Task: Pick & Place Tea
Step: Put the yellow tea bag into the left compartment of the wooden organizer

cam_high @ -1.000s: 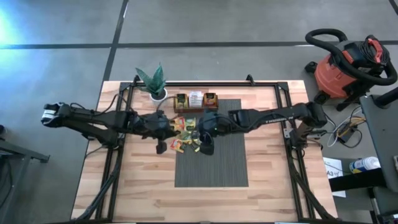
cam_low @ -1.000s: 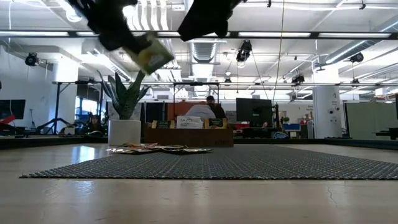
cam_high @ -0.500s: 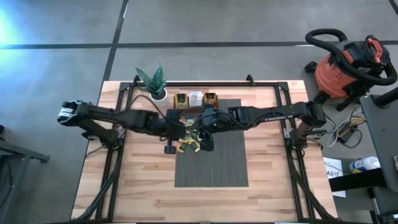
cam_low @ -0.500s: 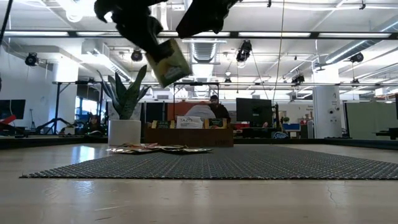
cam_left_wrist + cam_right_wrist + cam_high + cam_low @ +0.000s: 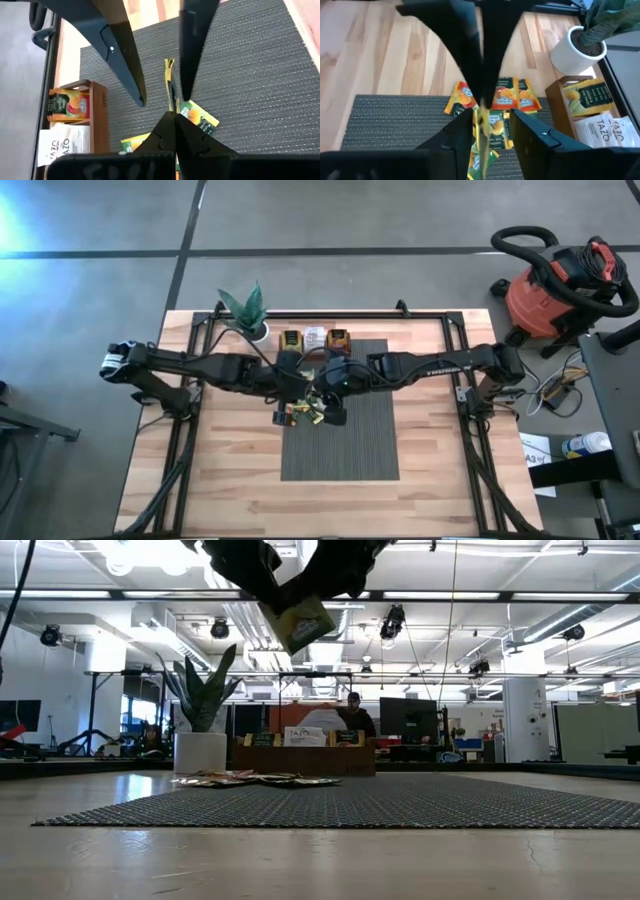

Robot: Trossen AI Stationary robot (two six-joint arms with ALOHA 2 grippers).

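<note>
My left gripper (image 5: 175,117) is shut on one yellow-green tea sachet (image 5: 300,622), high above the grey mat (image 5: 345,440). My right gripper (image 5: 492,132) faces it from the table's right side, open. Its two fingers stand on either side of the edge-on sachet (image 5: 482,131) with a gap on each side. More tea sachets (image 5: 495,97) lie flat on the mat's far left corner. The brown wooden tray (image 5: 315,340) sits at the mat's far edge. My left gripper pinches the sachet between its two shut fingers by the end nearest them (image 5: 171,107). It comes slanting down from the table's left. The sachet sticks out past the fingertips, edge-on to the wrist view. In the low view it hangs tilted, clear of the mat.
A potted plant (image 5: 250,330) stands at the far left, beside the tray. The tray's compartments hold upright sachets (image 5: 587,97). The near half of the mat and the wood around it lie bare. A black rail frame (image 5: 190,420) runs along both sides.
My left gripper has carried the sachet toward the table's right and a little up, rolling as it went. The sachet now sits between my right gripper's open fingers, and its tilt has turned with the roll.
</note>
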